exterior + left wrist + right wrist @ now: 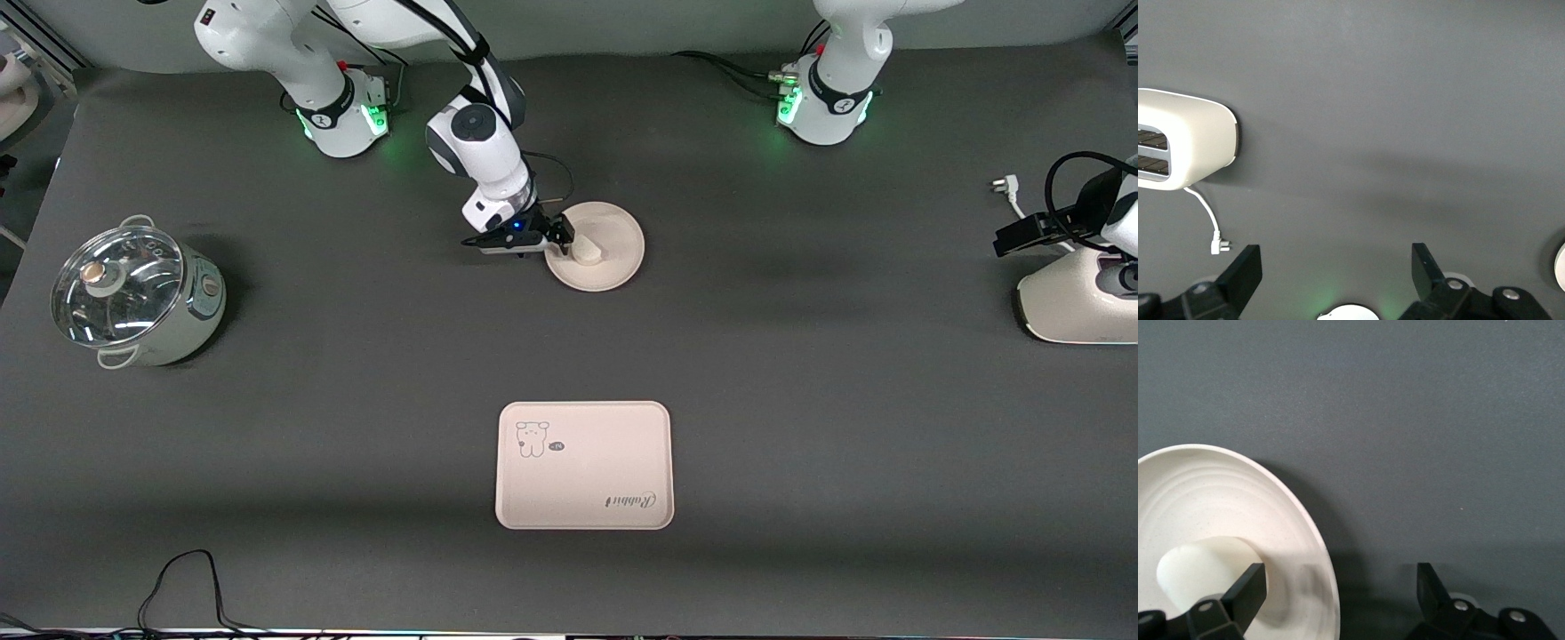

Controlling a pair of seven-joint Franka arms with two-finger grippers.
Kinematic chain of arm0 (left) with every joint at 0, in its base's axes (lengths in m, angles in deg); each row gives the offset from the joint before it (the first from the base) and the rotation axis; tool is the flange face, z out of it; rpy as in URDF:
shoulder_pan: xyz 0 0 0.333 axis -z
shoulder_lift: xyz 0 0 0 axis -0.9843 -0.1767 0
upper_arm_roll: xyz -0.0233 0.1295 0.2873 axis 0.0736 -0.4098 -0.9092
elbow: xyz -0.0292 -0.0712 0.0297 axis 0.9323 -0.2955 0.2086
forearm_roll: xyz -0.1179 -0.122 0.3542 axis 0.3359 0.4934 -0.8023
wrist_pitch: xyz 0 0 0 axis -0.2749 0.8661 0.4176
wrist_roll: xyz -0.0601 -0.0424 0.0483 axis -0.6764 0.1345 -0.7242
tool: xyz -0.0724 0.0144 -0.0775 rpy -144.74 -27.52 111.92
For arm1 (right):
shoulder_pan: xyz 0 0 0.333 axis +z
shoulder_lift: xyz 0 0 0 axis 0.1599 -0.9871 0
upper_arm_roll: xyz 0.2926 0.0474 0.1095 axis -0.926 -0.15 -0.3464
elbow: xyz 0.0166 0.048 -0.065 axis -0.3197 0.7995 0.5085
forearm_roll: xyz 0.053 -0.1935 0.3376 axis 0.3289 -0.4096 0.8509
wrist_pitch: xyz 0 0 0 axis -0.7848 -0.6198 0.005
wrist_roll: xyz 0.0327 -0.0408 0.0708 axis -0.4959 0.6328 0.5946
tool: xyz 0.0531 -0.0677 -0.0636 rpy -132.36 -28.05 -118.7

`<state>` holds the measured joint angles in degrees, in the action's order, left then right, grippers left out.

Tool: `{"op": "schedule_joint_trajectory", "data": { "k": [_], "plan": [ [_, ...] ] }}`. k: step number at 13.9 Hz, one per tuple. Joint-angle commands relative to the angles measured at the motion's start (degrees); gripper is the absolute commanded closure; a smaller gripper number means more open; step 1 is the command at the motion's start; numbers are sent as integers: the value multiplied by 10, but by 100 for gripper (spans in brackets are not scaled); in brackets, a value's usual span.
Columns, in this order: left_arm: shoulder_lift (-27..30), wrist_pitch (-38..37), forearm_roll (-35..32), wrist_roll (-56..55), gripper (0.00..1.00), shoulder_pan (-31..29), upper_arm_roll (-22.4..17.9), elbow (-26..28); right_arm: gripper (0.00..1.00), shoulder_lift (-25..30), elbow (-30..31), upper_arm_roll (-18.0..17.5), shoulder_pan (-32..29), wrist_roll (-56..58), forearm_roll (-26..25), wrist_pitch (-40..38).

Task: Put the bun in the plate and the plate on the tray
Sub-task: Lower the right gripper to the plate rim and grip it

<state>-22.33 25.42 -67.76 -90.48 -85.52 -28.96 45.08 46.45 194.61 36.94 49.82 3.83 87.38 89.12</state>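
On 1 plate [613, 267]: 1 bun [589, 249], right gripper [564, 233] released beside; 1 tray [584, 465] apart.

Open surface around the tray
Bare surface [800, 373] rings the tray [584, 465]; pot [133, 298] and toaster [1080, 302] sit at the ends.

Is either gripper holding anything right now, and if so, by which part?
Nothing is held. The right gripper is open at the rim of the plate, with the bun lying loose on it. The left gripper is open too, over bare table.
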Motion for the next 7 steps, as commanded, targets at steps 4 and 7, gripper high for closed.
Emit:
{"op": "schedule_joint_trajectory", "data": {
  "k": [4,7],
  "plan": [
    [-3,-13,5,-3,0,7,-4,-11,67,2,-7,5,11,-12,13,5],
    [-4,-13,5,-3,0,7,-4,-11,94,2,-7,5,11,-8,13,4]
  ]
}}
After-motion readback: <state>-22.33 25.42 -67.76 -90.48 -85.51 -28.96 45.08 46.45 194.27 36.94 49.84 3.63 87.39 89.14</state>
